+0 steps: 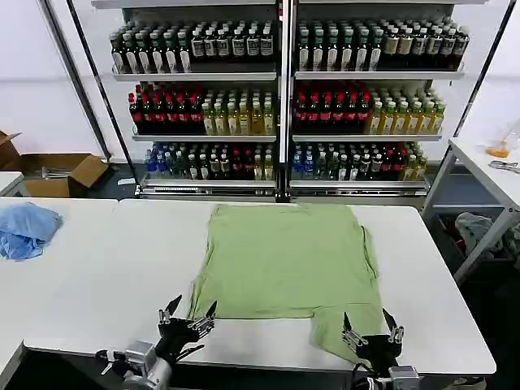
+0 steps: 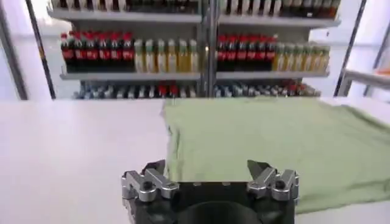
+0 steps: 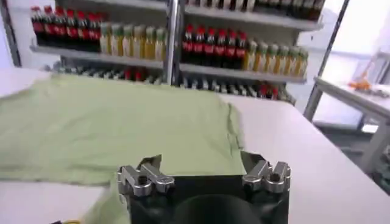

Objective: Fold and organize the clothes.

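Lying flat on the white table [image 1: 97,276], the light green shirt [image 1: 284,260] runs its long axis from left to right, with one part reaching down to the near table edge on the robot's right, while the rest of its near hem sits a little back from that edge. The left gripper [image 1: 188,318] hovers at the shirt's near left corner, its fingers spread wide and holding nothing; the left wrist view shows the green fabric [image 2: 268,146] just beyond those fingers. The right gripper [image 1: 372,331] sits over the part of the shirt by the near edge, jaws likewise wide apart and empty, with cloth [image 3: 109,128] spreading ahead of it. Bare tabletop lies on both sides of the shirt, broader on the left. A crumpled light blue cloth [image 1: 26,229] rests well apart at the far left. An open cardboard box [image 1: 61,172] stands on the floor beyond; what it holds cannot be told.
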Robot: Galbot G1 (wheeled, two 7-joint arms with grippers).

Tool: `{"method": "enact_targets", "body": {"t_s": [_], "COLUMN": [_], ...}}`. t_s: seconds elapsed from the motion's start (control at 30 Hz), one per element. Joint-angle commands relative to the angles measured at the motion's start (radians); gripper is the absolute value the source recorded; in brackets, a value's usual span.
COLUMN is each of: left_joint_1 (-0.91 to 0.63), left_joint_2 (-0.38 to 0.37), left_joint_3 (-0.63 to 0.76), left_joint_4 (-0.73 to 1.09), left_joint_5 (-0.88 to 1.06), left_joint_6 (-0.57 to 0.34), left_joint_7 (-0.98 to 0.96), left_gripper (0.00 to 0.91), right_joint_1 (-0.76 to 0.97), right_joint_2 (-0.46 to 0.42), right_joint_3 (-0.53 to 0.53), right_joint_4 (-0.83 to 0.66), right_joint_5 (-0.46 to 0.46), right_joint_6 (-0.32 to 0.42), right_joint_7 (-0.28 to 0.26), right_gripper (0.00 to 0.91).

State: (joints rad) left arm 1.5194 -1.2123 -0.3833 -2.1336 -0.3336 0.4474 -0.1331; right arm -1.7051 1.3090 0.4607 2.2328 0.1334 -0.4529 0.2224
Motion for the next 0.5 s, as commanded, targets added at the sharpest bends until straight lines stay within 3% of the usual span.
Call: {"method": "enact_targets", "body": {"t_s": [0.03, 0.37, 0.43, 0.47, 0.5], "left_joint_1": [-0.08, -0.092, -0.091, -0.089, -0.088], "left_joint_2": [0.006, 0.001, 0.001, 0.001, 0.002], "left_joint_3": [0.026, 0.03, 0.03, 0.031, 0.032], "left_joint_4": [0.098, 0.138, 0.141, 0.14, 0.139], "left_joint_5": [-0.008, -0.011, -0.019, -0.024, -0.026], "left_joint_6": [0.06, 0.082, 0.088, 0.089, 0.09], "left_joint_7": [-0.03, -0.077, -0.077, -0.075, -0.072], "left_gripper": [0.907, 0.907, 0.645, 0.363, 0.252], "right_joint_1": [-0.013, -0.037, -0.039, -0.04, -0.04], "right_joint_2": [0.0, 0.012, 0.013, 0.013, 0.014], "right_joint_3": [-0.006, -0.031, -0.035, -0.036, -0.037], "right_joint_4": [-0.017, -0.02, -0.019, -0.019, -0.02], "right_joint_5": [0.021, 0.003, 0.01, 0.014, 0.021], "right_joint_6": [-0.073, -0.107, -0.115, -0.118, -0.122], "right_joint_7": [-0.001, 0.01, 0.015, 0.015, 0.015], "right_gripper": [0.907, 0.907, 0.897, 0.635, 0.474]}}
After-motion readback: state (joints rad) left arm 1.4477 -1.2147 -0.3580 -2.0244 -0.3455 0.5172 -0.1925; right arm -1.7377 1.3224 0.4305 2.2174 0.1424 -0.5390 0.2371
